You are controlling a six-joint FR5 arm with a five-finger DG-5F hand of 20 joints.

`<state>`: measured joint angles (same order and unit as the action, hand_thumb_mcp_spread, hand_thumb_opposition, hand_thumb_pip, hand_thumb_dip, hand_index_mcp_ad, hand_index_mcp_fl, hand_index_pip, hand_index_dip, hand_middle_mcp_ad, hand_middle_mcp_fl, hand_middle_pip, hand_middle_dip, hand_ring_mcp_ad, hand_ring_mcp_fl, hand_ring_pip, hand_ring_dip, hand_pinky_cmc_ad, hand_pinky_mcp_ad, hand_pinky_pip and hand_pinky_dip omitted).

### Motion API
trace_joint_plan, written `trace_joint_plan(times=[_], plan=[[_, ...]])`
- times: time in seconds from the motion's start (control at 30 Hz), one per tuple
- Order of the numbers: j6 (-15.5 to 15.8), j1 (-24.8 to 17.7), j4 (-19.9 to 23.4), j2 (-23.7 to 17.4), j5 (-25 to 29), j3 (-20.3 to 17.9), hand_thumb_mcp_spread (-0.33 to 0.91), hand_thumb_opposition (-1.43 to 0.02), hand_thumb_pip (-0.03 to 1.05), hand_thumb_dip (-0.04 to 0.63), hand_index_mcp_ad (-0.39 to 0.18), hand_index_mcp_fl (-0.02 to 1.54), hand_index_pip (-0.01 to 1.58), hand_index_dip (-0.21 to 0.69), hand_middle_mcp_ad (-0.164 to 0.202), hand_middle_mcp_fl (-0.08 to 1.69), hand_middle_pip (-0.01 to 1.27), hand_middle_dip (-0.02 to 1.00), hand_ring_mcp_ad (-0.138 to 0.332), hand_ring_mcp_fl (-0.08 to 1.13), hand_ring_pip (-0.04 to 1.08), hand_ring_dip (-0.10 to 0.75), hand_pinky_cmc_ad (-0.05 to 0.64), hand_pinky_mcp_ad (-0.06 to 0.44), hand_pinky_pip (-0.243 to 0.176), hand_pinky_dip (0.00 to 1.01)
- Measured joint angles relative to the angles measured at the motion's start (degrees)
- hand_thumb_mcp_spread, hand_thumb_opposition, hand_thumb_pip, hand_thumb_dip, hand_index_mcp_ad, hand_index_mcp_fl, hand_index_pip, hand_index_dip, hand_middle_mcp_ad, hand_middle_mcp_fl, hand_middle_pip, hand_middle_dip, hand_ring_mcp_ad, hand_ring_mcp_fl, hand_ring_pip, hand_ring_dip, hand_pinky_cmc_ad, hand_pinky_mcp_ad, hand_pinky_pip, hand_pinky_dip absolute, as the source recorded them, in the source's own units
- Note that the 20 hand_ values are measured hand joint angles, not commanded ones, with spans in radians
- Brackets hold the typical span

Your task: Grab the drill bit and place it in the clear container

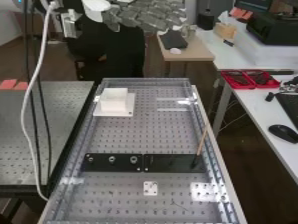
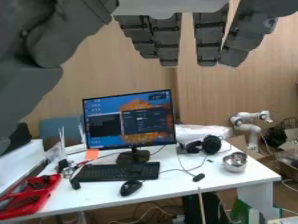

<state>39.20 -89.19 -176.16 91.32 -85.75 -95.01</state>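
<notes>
Drill bit needs grasping first (it's too small to pinpoint), so the spread hand (image 1: 148, 19), twelve o'clock, should probably approach the black rack (image 1: 157, 163), six o'clock.

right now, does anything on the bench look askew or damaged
Only the thin tan rod looks askew: it leans at a slant above the black plate instead of standing upright. I can't make out any damage.

The dark grey hand (image 1: 148, 16) has blocky fingers (image 2: 166, 42) and a white base (image 2: 171, 6).

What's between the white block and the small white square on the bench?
Two black bars lie end to end between the white block and the small white square, in the high view.
</notes>
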Motion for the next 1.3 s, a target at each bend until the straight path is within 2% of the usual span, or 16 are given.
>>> trace_joint_plan(times=[0.13, 0.4, 0.6, 0.77, 0.83, 0.93, 1.03, 1.1, 1.17, 1.23, 1.3], plan=[[-0.91, 0.59, 1.19, 1.1, 0.35, -1.1, 0.12, -0.75, 0.21, 0.014, 0.14, 0.05, 0.09, -0.073, 0.152, 0.02, 0.16, -0.01, 0.278, 0.08, 0.1, -0.024, 0.311, 0.239, -0.091, 0.17], [-3.54, 1.32, 4.28, 3.27, 1.84, -3.66, 0.12, -0.75, 0.22, 0.014, 0.14, 0.05, 0.09, -0.073, 0.152, 0.03, 0.16, -0.01, 0.279, 0.08, 0.1, -0.024, 0.311, 0.25, -0.093, 0.19], [-7.39, 1.79, 7.03, 6.42, 1.44, -5.82, 0.14, -0.76, 0.25, 0.012, 0.14, 0.05, 0.09, -0.045, 0.152, 0.03, 0.15, -0.01, 0.276, 0.08, 0.1, -0.028, 0.311, 0.251, -0.094, 0.19], [-10.62, 2.1, 11.23, 9.48, 2.22, -8.04, 0.17, -0.76, 0.29, 0.016, 0.141, 0.05, 0.09, -0.016, 0.15, 0.02, 0.16, 0.0, 0.276, 0.07, 0.09, -0.028, 0.311, 0.251, -0.098, 0.19], [-12.02, 2.21, 12.91, 10.95, 3.25, -8.83, 0.19, -0.75, 0.29, 0.012, 0.138, 0.05, 0.09, -0.014, 0.152, 0.02, 0.16, 0.0, 0.278, 0.06, 0.09, -0.028, 0.311, 0.251, -0.103, 0.19], [-12.53, 2.45, 14.34, 11.78, 4.57, -9.41, 0.22, -0.75, 0.35, 0.016, 0.129, 0.05, 0.09, -0.019, 0.148, 0.02, 0.15, -0.01, 0.281, 0.03, 0.09, -0.028, 0.307, 0.248, -0.108, 0.19], [-12.87, 2.7, 15.47, 13.62, 3.53, -9.75, 0.25, -0.76, 0.39, 0.017, 0.087, 0.05, 0.09, 0.017, 0.152, 0.01, 0.15, 0.0, 0.286, 0.02, 0.09, -0.028, 0.311, 0.251, -0.119, 0.19], [-13.21, 2.87, 15.95, 15.09, 3.5, -9.76, 0.26, -0.76, 0.43, 0.051, 0.054, 0.05, 0.09, 0.033, 0.145, 0.0, 0.15, 0.01, 0.29, 0.02, 0.08, -0.024, 0.311, 0.248, -0.124, 0.19], [-13.85, 3.32, 16.54, 17.32, 3.92, -9.58, 0.29, -0.77, 0.5, 0.08, 0.051, 0.06, 0.1, 0.047, 0.148, 0.0, 0.14, 0.01, 0.288, 0.01, 0.07, -0.028, 0.311, 0.25, -0.126, 0.19], [-14.39, 3.65, 17.08, 18.75, 4.28, -9.38, 0.29, -0.79, 0.5, 0.098, 0.051, 0.05, 0.1, 0.063, 0.148, 0.0, 0.14, 0.02, 0.288, 0.02, 0.07, -0.024, 0.311, 0.246, -0.126, 0.19], [-14.93, 3.93, 18.11, 19.79, 4.93, -9.26, 0.28, -0.8, 0.54, 0.138, 0.038, 0.06, 0.2, 0.082, 0.147, 0.0, 0.14, 0.03, 0.284, 0.02, 0.07, -0.028, 0.318, 0.248, -0.122, 0.19]])
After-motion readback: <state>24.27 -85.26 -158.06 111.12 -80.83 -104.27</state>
